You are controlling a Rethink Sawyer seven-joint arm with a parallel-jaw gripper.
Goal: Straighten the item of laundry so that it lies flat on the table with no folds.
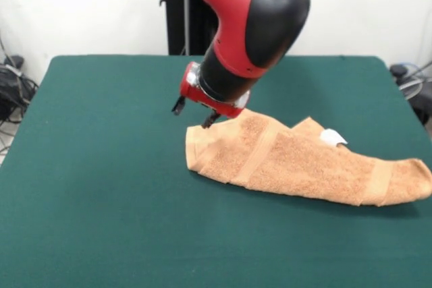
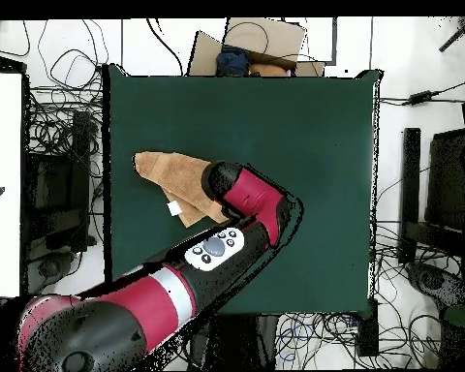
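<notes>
Towel [image 1: 304, 163]: folded and bunched into a long strip, right of centre in the front view; white tag [image 1: 332, 137] on its upper edge.
Table [image 1: 101, 166]: dark green top, white wall behind, cables on the floor at both sides.
Gripper [image 1: 194, 114]: fingers apart, one tip at the towel's upper-left corner, nothing clamped.
Arm [image 2: 169, 295]: covers part of the towel in the overhead view.
</notes>
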